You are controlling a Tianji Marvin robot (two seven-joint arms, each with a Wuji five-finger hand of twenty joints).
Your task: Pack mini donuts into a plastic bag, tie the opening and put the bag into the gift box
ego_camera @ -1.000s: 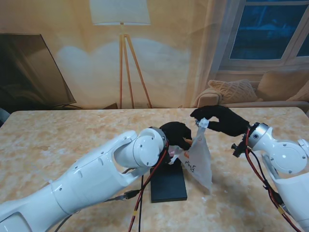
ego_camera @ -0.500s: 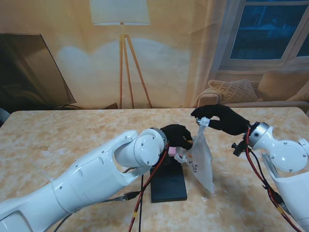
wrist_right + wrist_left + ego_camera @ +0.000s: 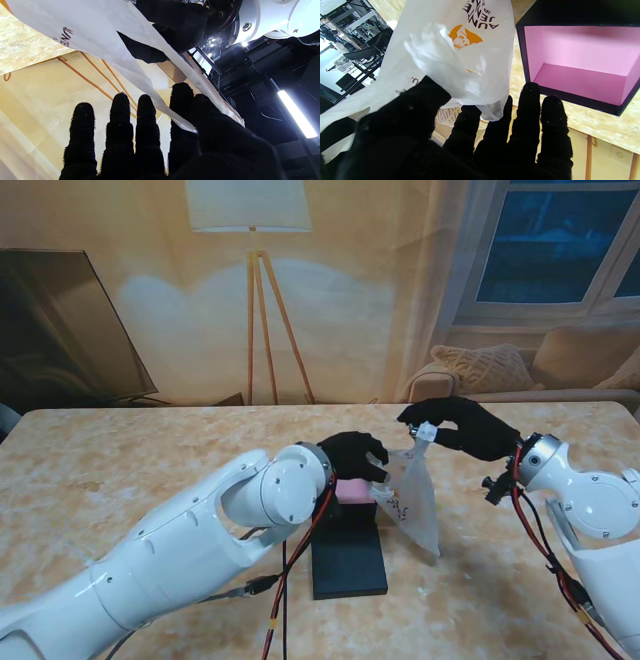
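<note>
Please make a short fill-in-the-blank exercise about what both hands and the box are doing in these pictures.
1. The right hand pinches the white plastic ____.
2. The inside of the gift box is ____.
3. The right hand pinches the bag's ____ corner.
4. The left hand wears a ____ glove.

Missing words: bag; pink; top; black

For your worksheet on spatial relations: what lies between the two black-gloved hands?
In the stand view, the white printed plastic bag spans between the left hand and right hand.

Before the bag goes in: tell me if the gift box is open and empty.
Open and empty: the gift box shows bare pink walls and floor; no lid covers it.
</note>
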